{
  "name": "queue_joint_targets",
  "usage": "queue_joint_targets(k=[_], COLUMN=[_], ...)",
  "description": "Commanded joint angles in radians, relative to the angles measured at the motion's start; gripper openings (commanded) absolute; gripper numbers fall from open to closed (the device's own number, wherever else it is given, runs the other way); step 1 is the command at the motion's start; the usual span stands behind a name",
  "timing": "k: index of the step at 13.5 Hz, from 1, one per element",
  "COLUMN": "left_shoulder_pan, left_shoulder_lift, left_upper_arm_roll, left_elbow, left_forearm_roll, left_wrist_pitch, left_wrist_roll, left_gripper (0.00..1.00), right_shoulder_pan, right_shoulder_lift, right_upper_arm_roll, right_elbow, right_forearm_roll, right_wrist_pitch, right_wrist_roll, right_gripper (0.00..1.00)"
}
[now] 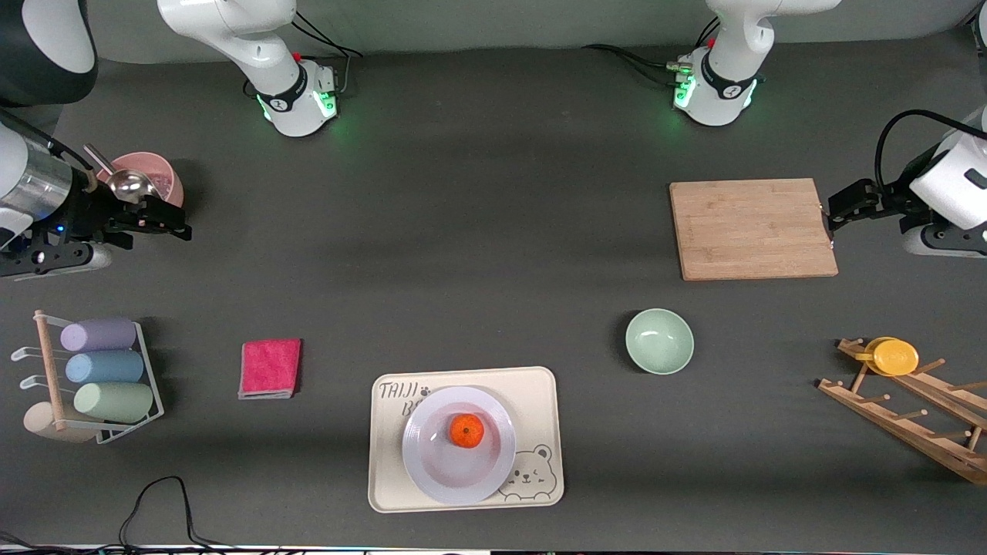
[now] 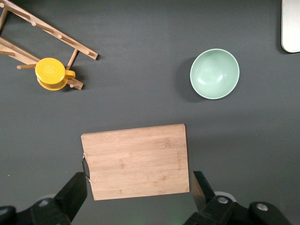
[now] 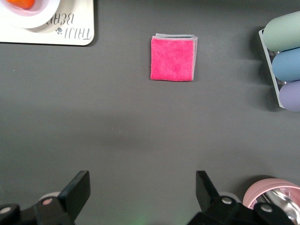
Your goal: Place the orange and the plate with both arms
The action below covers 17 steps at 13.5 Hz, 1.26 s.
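Currently the small bright-orange fruit (image 1: 466, 430) sits in the glossy white shallow plate (image 1: 432, 474), which rests on the beige rectangular bear tray (image 1: 540, 401) near the worktop's front-camera edge, covering part of the tray's lettering. Left gripper (image 2: 140, 192) hangs over the rectangular wooden cutting board (image 1: 752, 228), fingers spread wide, holding nothing. Right gripper (image 3: 143, 190) is over bare worktop beside the pink bowl (image 1: 158, 171), also wide open and empty. The left arm waits while the right moves slowly, both partly cut off by the front view's side edges.
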Motion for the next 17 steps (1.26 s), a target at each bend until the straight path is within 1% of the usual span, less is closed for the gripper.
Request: queue_joint_targets(k=[1,2,3,7,8,9,17], left_shoulder_pan=[-0.015,-0.015,-0.015,-0.015,-0.015,-0.015,-0.015], left_shoulder_lift=[0.001,0.001,0.001,0.003,0.001,0.001,0.004], left_upper_arm_roll=[0.012,0.012,0.012,0.012,0.012,0.012,0.012], left_elbow=[0.014,0.015,0.014,0.014,0.015,0.015,0.015], left_forearm_roll=[-0.009,-0.009,-0.009,-0.009,-0.009,-0.009,-0.01], left_wrist_pitch=[-0.018,-0.018,-0.018,-0.016,-0.016,-0.016,-0.016], left_wrist_roll=[-0.003,-0.003,-0.005,-0.005,-0.003,-0.003,-0.005], left_gripper=[1.0,1.0,1.0,1.0,1.0,1.0,1.0], right_shoulder_pan=[0.013,0.0,-0.023,-0.059,-0.1,-0.125,-0.119], right_shoulder_lift=[-0.043,-0.046,-0.046,-0.031,-0.031,-0.031,-0.026], right_upper_arm_roll=[-0.03,-0.02,0.004,0.024,0.074,0.11,0.11], right_elbow=[-0.024,-0.012,0.011,0.016,0.016,0.018,0.03], right_forearm_roll=[-0.02,-0.02,-0.02,-0.015,-0.014,-0.018,-0.02], right_wrist_pitch=[-0.006,-0.041,-0.073,-0.076,-0.079,-0.092,-0.098], right_wrist_roll=[0.017,0.014,0.009,-0.003,-0.018,-0.023,-0.016], right_gripper=[1.0,1.0,1.0,1.0,1.0,1.0,1.0])
